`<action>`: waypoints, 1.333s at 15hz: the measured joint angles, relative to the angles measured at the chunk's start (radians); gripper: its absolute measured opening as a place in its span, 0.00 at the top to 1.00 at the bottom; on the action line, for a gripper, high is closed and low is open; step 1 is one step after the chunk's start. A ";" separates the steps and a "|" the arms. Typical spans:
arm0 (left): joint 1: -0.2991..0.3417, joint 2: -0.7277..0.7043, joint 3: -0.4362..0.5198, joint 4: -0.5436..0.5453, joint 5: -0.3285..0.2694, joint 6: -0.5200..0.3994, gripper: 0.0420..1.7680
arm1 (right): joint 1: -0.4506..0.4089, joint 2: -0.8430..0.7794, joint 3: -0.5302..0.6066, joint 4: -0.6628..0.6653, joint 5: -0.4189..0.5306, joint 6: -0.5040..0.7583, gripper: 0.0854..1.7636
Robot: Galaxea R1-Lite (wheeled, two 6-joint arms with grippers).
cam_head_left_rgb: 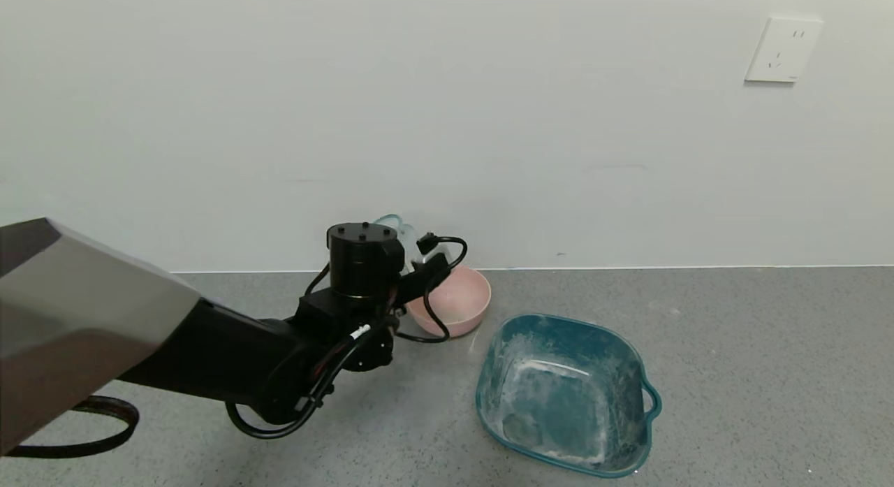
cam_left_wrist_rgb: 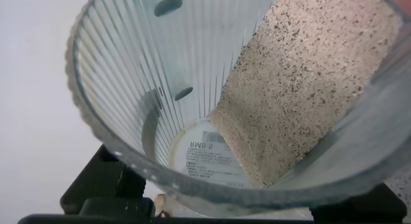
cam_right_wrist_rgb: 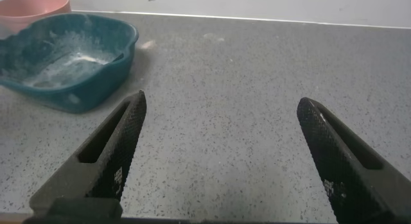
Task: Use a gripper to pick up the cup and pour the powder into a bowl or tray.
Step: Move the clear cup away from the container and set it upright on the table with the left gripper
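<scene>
My left gripper point(cam_head_left_rgb: 412, 256) is shut on the ribbed, translucent cup point(cam_head_left_rgb: 394, 227) and holds it tipped just above the far left rim of the pink bowl point(cam_head_left_rgb: 457, 302), near the wall. The left wrist view looks straight into the cup point(cam_left_wrist_rgb: 128, 89). A label shows through its base and speckled beige powder shows inside. A black finger point(cam_left_wrist_rgb: 96, 185) lies against its outside. My right gripper point(cam_right_wrist_rgb: 221, 103) is open and empty over bare counter, and it is out of the head view. I cannot tell whether there is powder in the bowl.
A teal squarish tub point(cam_head_left_rgb: 628, 354) with a handle, dusted white inside, sits right of the bowl nearer to me. It also shows in the right wrist view point(cam_right_wrist_rgb: 122, 47), beside the pink bowl point(cam_right_wrist_rgb: 32, 6). The wall runs close behind the bowl. A socket point(cam_head_left_rgb: 782, 50) is on the wall.
</scene>
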 joint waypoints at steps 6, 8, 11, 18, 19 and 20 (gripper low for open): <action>0.127 -0.158 0.205 -0.019 -0.140 -0.165 0.26 | 0.000 0.000 0.000 0.000 0.000 0.000 0.03; 0.176 -0.187 0.256 -0.054 -0.192 -0.230 0.26 | 0.000 0.000 0.000 0.000 0.000 0.000 0.03; 0.213 -0.201 0.293 -0.100 -0.236 -0.301 0.26 | 0.000 0.000 0.000 0.000 0.000 0.000 0.03; 0.269 -0.227 0.326 -0.096 -0.390 -0.572 0.26 | 0.000 0.000 0.000 0.000 0.000 0.000 0.03; 0.271 -0.231 0.331 -0.095 -0.401 -0.621 0.26 | 0.000 0.000 0.000 0.000 0.000 0.000 0.03; 0.275 -0.234 0.336 -0.097 -0.421 -0.667 0.26 | 0.000 0.000 0.000 0.000 0.000 0.000 0.03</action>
